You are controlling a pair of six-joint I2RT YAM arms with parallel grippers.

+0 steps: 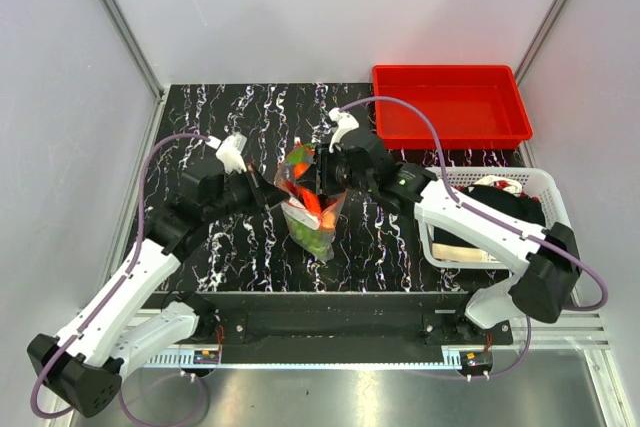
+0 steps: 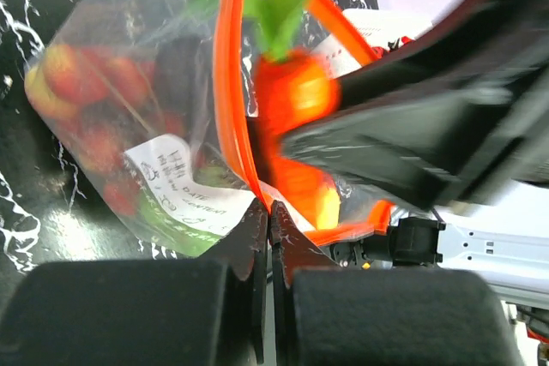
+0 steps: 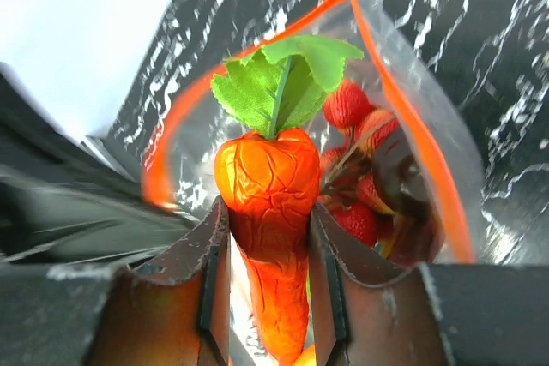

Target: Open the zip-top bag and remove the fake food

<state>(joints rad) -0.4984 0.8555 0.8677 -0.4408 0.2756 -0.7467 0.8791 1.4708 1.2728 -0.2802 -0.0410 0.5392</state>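
The left gripper (image 2: 268, 212) pinches the orange zip strip (image 2: 230, 83) of the zip-top bag (image 2: 129, 126), held open over the marbled table (image 1: 380, 247) between the arms. The right gripper (image 3: 268, 229) clamps the carrot (image 3: 266, 177) at the bag's mouth. Handwriting on the white label (image 2: 184, 182) is too blurred to read.

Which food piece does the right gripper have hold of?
The orange carrot with the green top: the right gripper clamps it at the mouth of the zip-top bag, while the red strawberries lie inside.
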